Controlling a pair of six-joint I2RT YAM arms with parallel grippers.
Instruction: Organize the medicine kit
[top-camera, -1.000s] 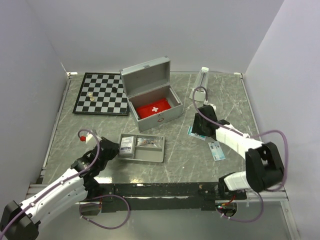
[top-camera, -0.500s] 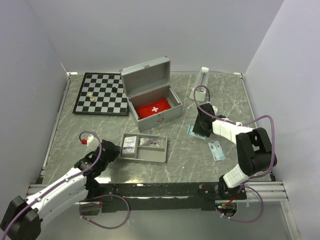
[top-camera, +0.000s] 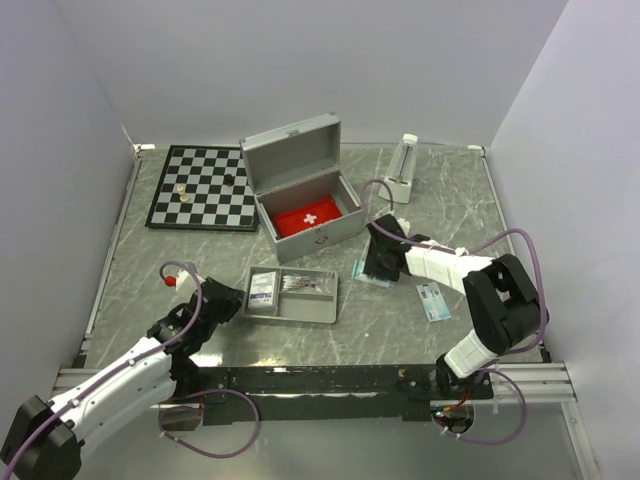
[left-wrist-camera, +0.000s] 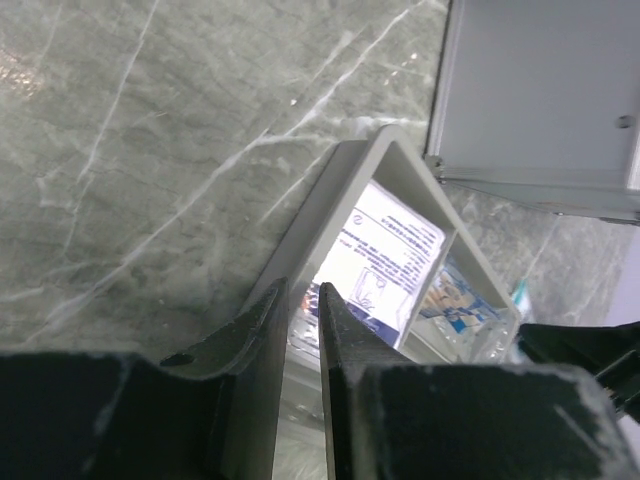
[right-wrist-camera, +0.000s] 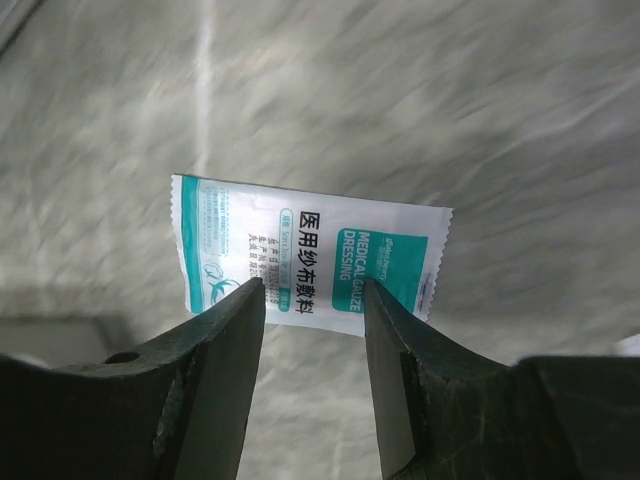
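The boxy silver aluminium medicine kit (top-camera: 293, 155) is being shown at the back middle of the grey marbled table (top-camera: 150, 260). Its hinged lid is standing open and a flat red pouch with a white cross (top-camera: 310, 217) is lying inside. A black-and-white chessboard (top-camera: 205, 190) is lying just to its left.

In front of the kit, a shallow grey three-compartment tray (top-camera: 300, 315) is being held at its left end by the left gripper (left-wrist-camera: 300, 312). The jaws are drawn nearly together with the tray's rim pinched between them. A white printed box (left-wrist-camera: 385, 260) is lying in the compartment nearest that gripper, and small packets are lying in another.

The right gripper (right-wrist-camera: 312, 300) is being held low over the table, to the right of the tray and just in front of the kit. Its jaws are spread apart, and a flat white-and-teal gauze packet (right-wrist-camera: 310, 250) is lying on the table beneath them, wider than the gap between the fingers. A second packet (top-camera: 434, 300) is lying further right, apart from the first.
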